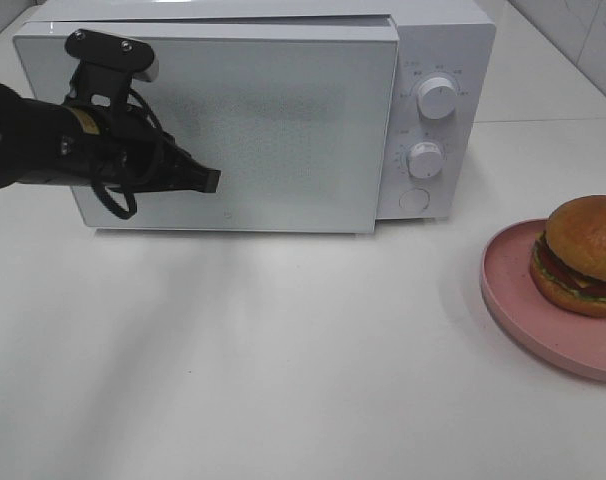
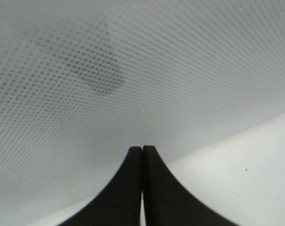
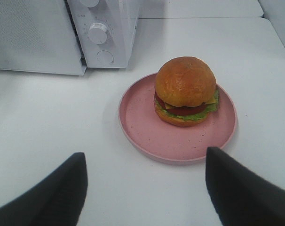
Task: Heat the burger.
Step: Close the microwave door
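A: Where's the burger (image 3: 185,91)?

B: On the pink plate (image 3: 147,132), right of the slightly open microwave (image 1: 283,120), bare table all round.

A: Grip?

B: Soft, stacked, likely to slump (lift by the plate's rim). Right gripper (image 3: 145,188) gapes wide, empty; left gripper (image 2: 142,155), pinched shut, empty, at the microwave door.

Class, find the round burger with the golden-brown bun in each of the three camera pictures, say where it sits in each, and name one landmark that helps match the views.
Exterior high: the round golden-brown burger sits at the right edge, on the far side of the pink round plate.
Left wrist: not in it; only the microwave's dotted door and the shut claw show.
Right wrist: burger just above centre, on the plate.
Shared landmark: the white microwave, left of the burger.
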`<state>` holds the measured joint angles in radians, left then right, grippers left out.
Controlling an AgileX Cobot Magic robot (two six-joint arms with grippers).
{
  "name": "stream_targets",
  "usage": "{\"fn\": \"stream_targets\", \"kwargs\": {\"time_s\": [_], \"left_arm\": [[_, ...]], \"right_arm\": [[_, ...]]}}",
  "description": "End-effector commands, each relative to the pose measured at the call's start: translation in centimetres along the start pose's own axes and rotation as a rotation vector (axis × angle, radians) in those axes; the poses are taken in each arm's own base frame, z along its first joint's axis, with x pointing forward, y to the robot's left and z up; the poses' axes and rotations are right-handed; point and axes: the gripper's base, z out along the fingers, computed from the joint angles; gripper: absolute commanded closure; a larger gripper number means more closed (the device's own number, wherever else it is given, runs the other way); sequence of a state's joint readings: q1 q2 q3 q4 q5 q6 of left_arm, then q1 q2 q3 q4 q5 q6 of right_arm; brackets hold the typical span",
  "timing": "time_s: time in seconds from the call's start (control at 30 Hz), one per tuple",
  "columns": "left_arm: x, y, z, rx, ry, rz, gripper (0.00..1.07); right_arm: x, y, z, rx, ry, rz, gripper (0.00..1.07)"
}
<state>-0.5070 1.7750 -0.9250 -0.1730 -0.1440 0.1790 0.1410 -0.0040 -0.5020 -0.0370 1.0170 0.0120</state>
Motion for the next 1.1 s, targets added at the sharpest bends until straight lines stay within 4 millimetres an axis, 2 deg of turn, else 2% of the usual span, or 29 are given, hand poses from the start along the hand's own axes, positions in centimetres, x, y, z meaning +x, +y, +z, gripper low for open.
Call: {"fn": "stream_targets", "kwargs": {"time_s": [0.03,0.27,0.33,0.53,0.6,0.93,1.03,1.1], "left_arm": [[-1.1,-0.4,0.5,0.007,-0.038,0.004,1.06],[-3.5,-1.1,1.9,0.020,-0.096,0.009,1.06],[-5.0,-1.6,2.9,0.030,-0.133,0.012,1.06],[-6.4,-2.5,3.9,0.046,-0.166,0.015,1.06],[-7.7,-3.3,4.7,0.061,-0.202,0.021,1.06],[-10.2,-5.2,6.5,0.105,-0.207,0.034,1.06],[-10.3,-5.6,6.6,0.114,-0.193,0.038,1.06],[-10.4,-6.7,6.4,0.141,-0.161,0.070,1.06]], "right_arm": [[0.1,0.0,-0.3,0.003,-0.038,-0.010,0.41],[0.1,0.0,-0.3,0.003,-0.038,-0.010,0.41],[0.1,0.0,-0.3,0.003,-0.038,-0.010,0.41],[0.1,0.0,-0.3,0.003,-0.038,-0.010,0.41],[0.1,0.0,-0.3,0.003,-0.038,-0.010,0.41],[0.1,0.0,-0.3,0.003,-0.038,-0.010,0.41],[0.1,0.0,-0.3,0.003,-0.038,-0.010,0.41],[0.1,0.0,-0.3,0.003,-0.038,-0.010,0.41]]}}
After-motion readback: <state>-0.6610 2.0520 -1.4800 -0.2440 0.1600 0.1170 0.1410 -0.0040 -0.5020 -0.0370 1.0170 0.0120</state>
